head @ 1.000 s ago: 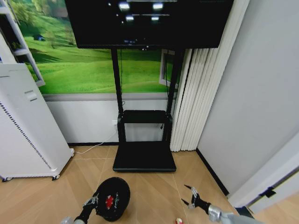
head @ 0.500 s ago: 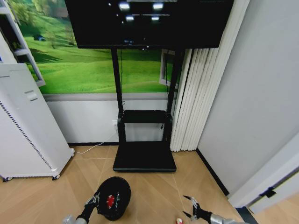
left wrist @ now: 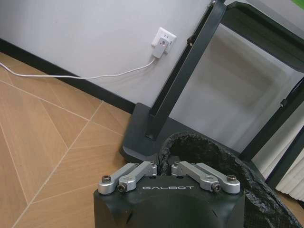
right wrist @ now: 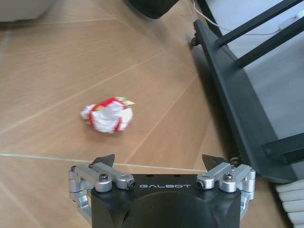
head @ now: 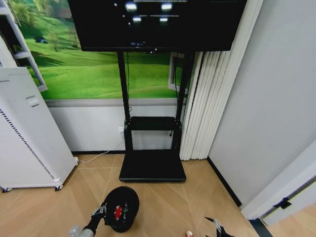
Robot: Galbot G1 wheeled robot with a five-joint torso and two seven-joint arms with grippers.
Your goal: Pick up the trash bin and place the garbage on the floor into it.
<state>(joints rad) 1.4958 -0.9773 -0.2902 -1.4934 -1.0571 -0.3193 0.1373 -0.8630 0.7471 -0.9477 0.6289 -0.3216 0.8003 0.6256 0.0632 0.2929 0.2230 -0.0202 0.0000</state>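
- Trash bin [head: 121, 209], small round black bucket, is held up over the wood floor [head: 163, 205] in front of the black TV stand base [head: 152, 166], well clear of the white cabinet [head: 27, 138] at the floor's left edge. Mouth faces the head camera; a red-and-white scrap [head: 117, 213] sits inside.
- Bin looks like thin light plastic with a black liner; stiff enough at the rim, so the rim is the place to hold, as it is now. Judged easy to carry one-armed.
- Left gripper [left wrist: 164, 168] is at the bin's near rim, fingers drawn nearly together and pinching the rim edge between them.
- Right gripper [right wrist: 159, 164] is low over the floor, right of the bin, near the floor's front edge; fingers spread wide, nothing in them.
- Crumpled wrapper [right wrist: 107, 115], red and white, lies on bare floor just ahead of the right gripper's open fingers, apart from them; in the head view it is the small red bit at the front edge.
- Wrapper judged very light, soft, crushable, not fragile; may skid on smooth wood, so pinch across the middle of the wad from above.
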